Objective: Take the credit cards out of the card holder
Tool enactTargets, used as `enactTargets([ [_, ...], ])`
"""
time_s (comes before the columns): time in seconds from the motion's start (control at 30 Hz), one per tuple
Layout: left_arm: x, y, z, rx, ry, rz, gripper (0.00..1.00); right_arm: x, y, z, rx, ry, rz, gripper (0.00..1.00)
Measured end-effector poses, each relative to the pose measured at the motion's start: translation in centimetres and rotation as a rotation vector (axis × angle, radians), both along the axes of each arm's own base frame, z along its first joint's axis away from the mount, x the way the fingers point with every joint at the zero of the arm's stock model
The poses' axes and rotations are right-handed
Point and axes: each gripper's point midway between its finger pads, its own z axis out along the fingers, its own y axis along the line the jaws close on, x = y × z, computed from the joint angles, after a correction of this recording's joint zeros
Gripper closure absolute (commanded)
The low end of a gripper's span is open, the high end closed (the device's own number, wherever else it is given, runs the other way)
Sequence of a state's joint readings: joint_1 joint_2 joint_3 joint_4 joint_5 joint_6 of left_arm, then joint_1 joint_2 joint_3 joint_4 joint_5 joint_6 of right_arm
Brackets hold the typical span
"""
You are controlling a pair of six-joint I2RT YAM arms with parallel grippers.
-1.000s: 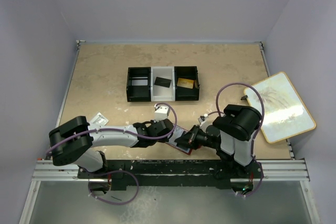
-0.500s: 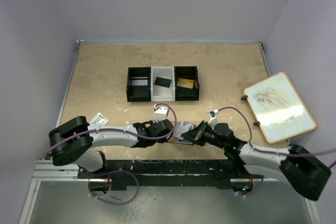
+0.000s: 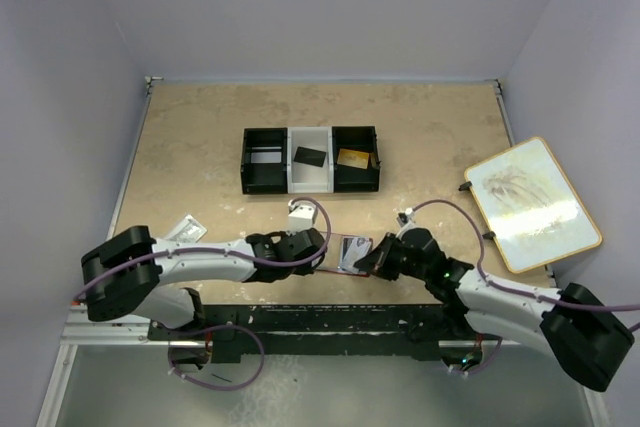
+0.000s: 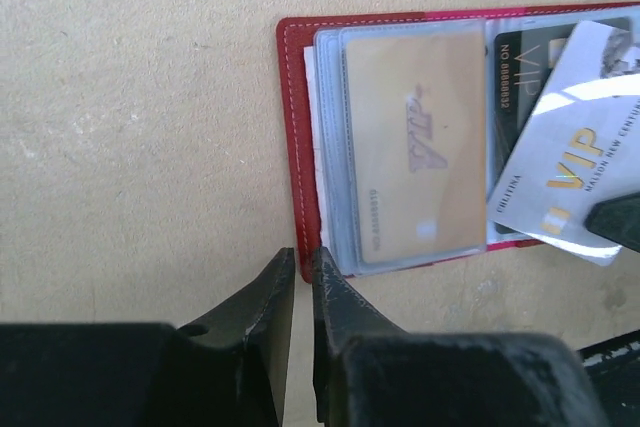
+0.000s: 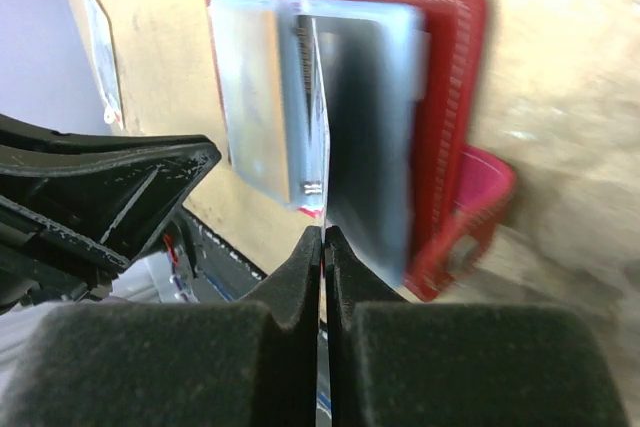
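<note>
Card holder: card holder (image 4: 290, 127) lies open and flat on the table, between the two grippers.
Cards: gold card (image 4: 420, 147) sits sleeved in its left half. White VIP card (image 4: 565, 172) lies skewed over a black card (image 4: 515, 62) on the right half and is partly out.
Right gripper: right gripper (image 5: 322, 232) has its fingers pressed together on the white VIP card's edge, at the holder's right side.
Left gripper: left gripper (image 4: 302, 255) is at the holder's left corner with its fingers barely parted. The thin slit holds nothing.
Key relation: the white card's long axis slants away from the holder's fold. The right arm is nearer, so the likely pull is outward along that slant.
Risk: with its corner unpinned, the holder may drag along.
Surroundings: tray (image 3: 244, 159) is beyond the holder, packet (image 3: 185, 229) is well to its left, and board (image 3: 530, 202) is well to its right. None of them blocks the pull.
</note>
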State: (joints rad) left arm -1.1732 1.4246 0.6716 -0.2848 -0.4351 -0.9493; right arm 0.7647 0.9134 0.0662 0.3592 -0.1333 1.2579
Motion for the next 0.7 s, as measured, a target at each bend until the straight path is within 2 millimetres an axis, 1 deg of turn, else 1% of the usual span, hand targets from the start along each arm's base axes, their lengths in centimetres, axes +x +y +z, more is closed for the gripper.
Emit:
enactTargets([
  [0.07, 0.0, 0.0, 0.7, -0.021, -0.008, 0.004, 0.84, 0.5, 0.6, 0.6, -0.016, -0.023, 0.029, 0.98],
  [0.2, 0.3, -0.7, 3.2, -0.109, -0.04, 0.006, 0.68, 1.1, 1.2, 1.0, -0.064, -0.057, 0.084, 0.96],
  [0.27, 0.5, -1.7, 4.6, -0.173, -0.065, -0.003, 0.66, 1.2, 1.1, 0.9, -0.083, -0.07, 0.104, 0.96],
  [0.33, 0.8, -2.7, 5.6, -0.21, -0.077, -0.019, 0.66, 1.1, 1.1, 0.9, -0.092, -0.08, 0.124, 0.95],
  [0.43, 1.4, -5.5, 6.4, -0.251, -0.083, -0.054, 0.66, 1.0, 1.0, 1.0, -0.106, -0.1, 0.153, 0.94],
  [0.5, 1.8, -7.2, 6.3, -0.264, -0.077, -0.077, 0.68, 1.0, 0.8, 1.3, -0.104, -0.117, 0.169, 0.95],
  [0.57, 2.0, -8.8, 5.4, -0.273, -0.062, -0.096, 0.68, 1.2, 0.5, 1.5, -0.102, -0.131, 0.181, 0.95],
  [0.7, 1.6, -9.7, 3.3, -0.265, -0.023, -0.116, 0.68, 1.5, 0.0, 1.8, -0.097, -0.153, 0.204, 0.94],
])
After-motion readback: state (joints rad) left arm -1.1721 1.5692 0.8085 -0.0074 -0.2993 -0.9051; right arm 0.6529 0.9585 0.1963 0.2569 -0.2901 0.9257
